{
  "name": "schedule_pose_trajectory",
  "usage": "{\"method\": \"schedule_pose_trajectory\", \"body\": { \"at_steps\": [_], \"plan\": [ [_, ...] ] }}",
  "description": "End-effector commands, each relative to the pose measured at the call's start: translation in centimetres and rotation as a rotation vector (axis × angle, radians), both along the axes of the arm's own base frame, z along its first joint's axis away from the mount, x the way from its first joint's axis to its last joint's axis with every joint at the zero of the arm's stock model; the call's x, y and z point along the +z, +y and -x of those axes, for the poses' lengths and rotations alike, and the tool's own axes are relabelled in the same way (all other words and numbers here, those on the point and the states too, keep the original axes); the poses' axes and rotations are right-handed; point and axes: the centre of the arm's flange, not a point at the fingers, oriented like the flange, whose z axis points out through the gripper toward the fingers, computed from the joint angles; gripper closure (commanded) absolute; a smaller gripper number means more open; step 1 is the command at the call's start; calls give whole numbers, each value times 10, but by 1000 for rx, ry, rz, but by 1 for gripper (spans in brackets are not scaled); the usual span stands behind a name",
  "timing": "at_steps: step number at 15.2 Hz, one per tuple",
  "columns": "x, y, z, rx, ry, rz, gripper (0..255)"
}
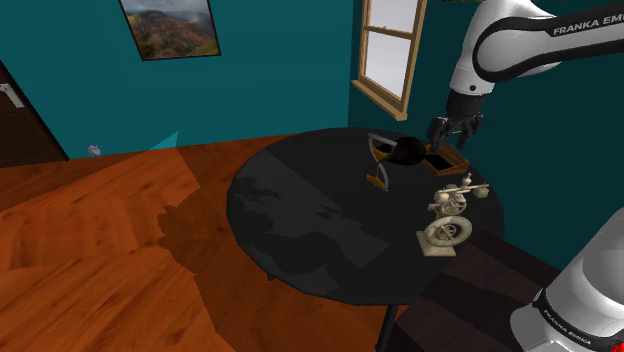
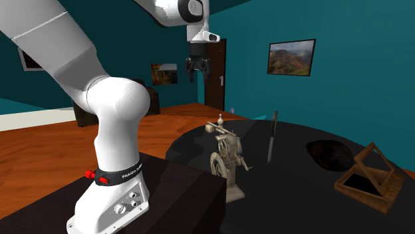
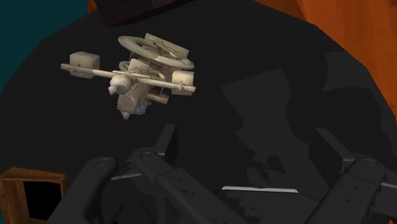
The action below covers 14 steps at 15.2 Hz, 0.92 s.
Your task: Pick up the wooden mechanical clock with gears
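Spread black gripper (image 3: 245, 137) hangs above table (image 3: 286, 76) bearing pale geared clock (image 3: 127, 83).

Clock (image 1: 450, 215): pale beige-wood skeleton mechanism with spoked gear wheels mounted on a slim upright post over a small flat base. A horizontal crossbar near the top carries a blocky weight at each end. It stands upright and free, not held, on the dark round bench (image 1: 300, 220), close to the rim at the shoulder view's right. From above in the wrist view, the crossbar lies across the stacked wheels, its two end blocks sticking out on either side.
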Motion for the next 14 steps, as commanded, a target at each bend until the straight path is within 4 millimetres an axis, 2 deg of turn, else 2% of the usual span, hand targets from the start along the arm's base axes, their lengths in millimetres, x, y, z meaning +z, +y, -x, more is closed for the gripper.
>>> {"method": "schedule_pose_trajectory", "body": {
  "at_steps": [1, 8, 14],
  "plan": [
    [-23, -16, -4, -43, 10, 11, 0],
    [-95, -67, -16, -190, 48, 48, 0],
    [-155, -114, -17, -316, 81, 80, 0]
  ]
}}
